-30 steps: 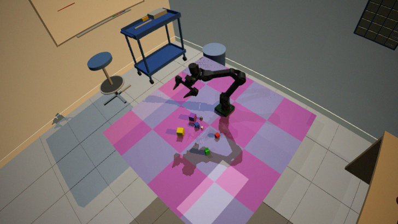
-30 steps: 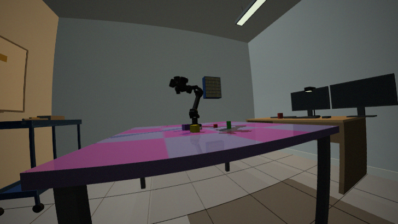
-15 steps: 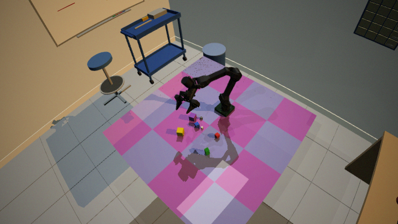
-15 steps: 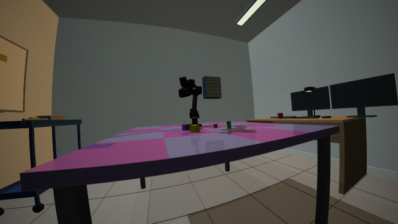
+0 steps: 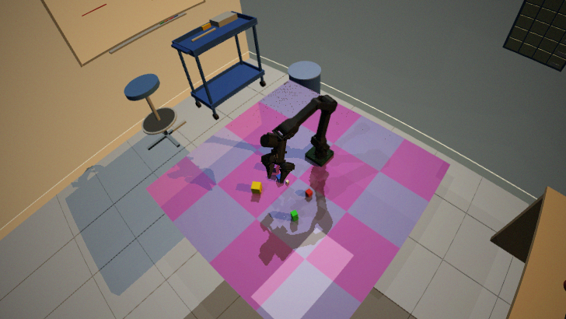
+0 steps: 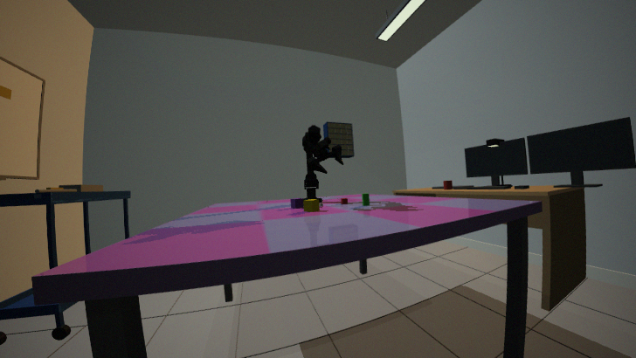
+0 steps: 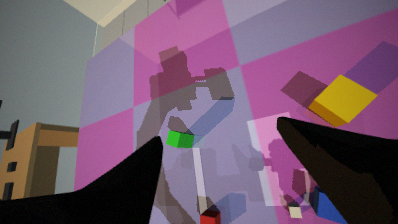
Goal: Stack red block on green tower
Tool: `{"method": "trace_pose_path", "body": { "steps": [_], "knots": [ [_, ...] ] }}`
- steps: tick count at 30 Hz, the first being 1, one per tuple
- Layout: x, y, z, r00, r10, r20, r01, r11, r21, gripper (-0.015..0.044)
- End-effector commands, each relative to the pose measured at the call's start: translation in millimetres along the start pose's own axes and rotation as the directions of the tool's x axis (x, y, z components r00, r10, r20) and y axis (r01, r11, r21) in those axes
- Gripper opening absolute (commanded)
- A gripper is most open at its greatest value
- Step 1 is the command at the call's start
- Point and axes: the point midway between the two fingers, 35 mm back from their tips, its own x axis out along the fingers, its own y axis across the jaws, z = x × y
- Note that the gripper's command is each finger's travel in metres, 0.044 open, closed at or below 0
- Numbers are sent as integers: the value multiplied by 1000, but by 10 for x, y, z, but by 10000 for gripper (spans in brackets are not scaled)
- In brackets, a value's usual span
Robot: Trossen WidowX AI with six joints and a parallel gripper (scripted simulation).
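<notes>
The red block (image 5: 309,193) (image 6: 343,201) (image 7: 210,217) stands on the table, apart from the green tower; the wrist view's lower edge cuts it off. The green tower (image 5: 294,215) (image 6: 365,199) (image 7: 180,139) stands upright, taller than the red block, with nothing on top. My gripper (image 5: 276,180) (image 6: 335,168) (image 7: 219,132) is open and empty, well above the table. Its fingers are wide apart and touch neither the red block nor the tower.
A yellow block (image 5: 256,187) (image 6: 311,205) (image 7: 345,100) lies to one side. A purple block (image 6: 296,203), a blue block (image 7: 327,202) and a small whitish cube (image 5: 287,182) (image 7: 295,212) are on the table (image 5: 380,205) near the arm.
</notes>
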Motion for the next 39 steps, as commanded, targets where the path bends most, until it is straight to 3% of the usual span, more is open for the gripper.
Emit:
{"method": "trace_pose_path", "body": {
  "steps": [1,10,19,22,30,39],
  "knots": [
    [177,182,-262,989,-33,-141,40,998,51,440],
    [332,463,-890,902,-154,-403,190,980,51,440],
    [260,641,-1471,744,-344,-572,365,927,-83,440],
    [212,670,-1599,697,-402,-594,406,904,-135,440],
    [237,684,-1607,694,-406,-595,409,902,-139,440],
    [542,532,-1835,694,-406,-595,409,902,-139,440]
  ]
}}
